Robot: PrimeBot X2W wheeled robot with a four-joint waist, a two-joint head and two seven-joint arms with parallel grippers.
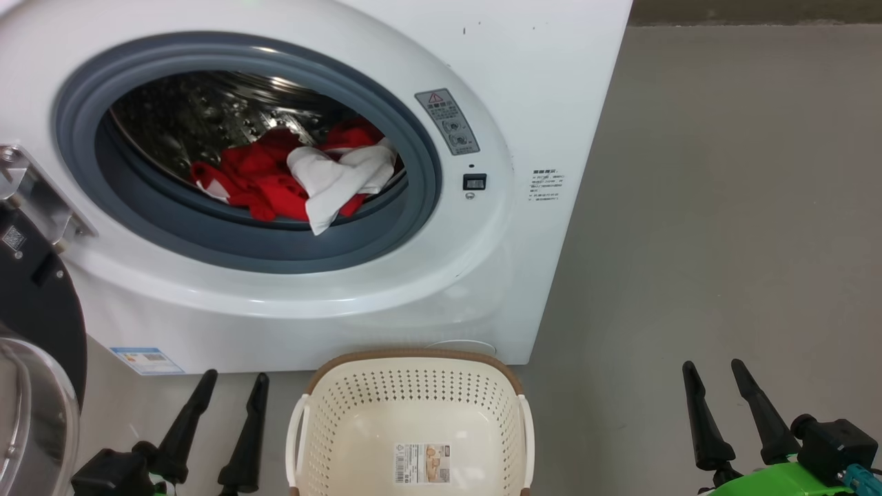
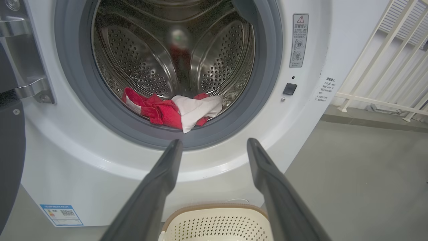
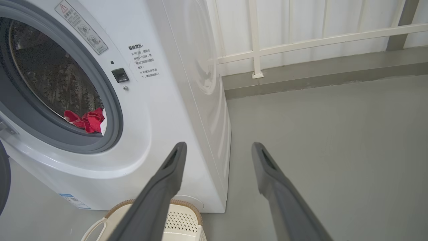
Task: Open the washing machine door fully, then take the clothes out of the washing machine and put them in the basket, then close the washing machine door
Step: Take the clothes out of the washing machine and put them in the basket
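We face the washing machine [image 1: 565,103] with its mouth uncovered and the washing machine door [image 1: 41,303] swung out to our left, so we judge the opening step done or very nearly so. The basket [image 1: 413,386] stands empty on the floor [image 1: 723,207] just before the machine, while the clothes [image 1: 296,179], red ones with a white one drooping over the grey ring [image 1: 413,207], lie heaped at the front of the drum [image 1: 207,117]; all the unloading and the closing remain. Our left gripper [image 1: 235,377] and right gripper [image 1: 712,365] hover low on either side of the basket, fingers spread and holding nothing.
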